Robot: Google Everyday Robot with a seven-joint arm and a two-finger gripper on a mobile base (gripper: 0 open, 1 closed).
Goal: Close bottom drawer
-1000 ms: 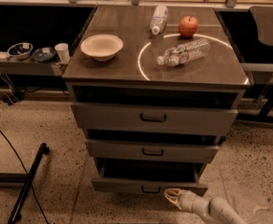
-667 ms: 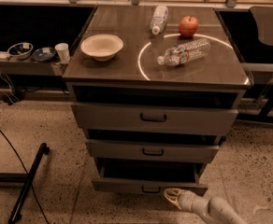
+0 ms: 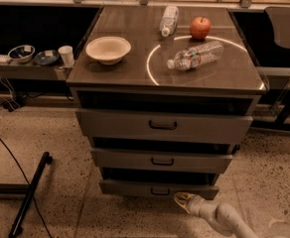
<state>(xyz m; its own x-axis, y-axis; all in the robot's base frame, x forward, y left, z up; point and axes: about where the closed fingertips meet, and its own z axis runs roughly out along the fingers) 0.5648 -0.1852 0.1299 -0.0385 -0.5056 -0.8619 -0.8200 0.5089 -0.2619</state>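
The pale cream two-finger gripper (image 3: 181,199) hung low, just below the front edge of the narrow grey-beige bottom drawer (image 3: 130,187), right of its small dark pull handle (image 3: 160,191); how wide the claw stood could not be told. That lowest drawer stood pulled out, with a dark gap above it. On the brown cabinet top (image 3: 120,73) sat a cream bowl (image 3: 108,49) and a red apple (image 3: 200,28).

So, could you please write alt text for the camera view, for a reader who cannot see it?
The robot's hand reaches in from the lower right, its tip just in front of the bottom drawer, right of its handle. All three drawers stand partly open. On the cabinet top are a bowl, an apple, a lying plastic bottle and a second bottle.
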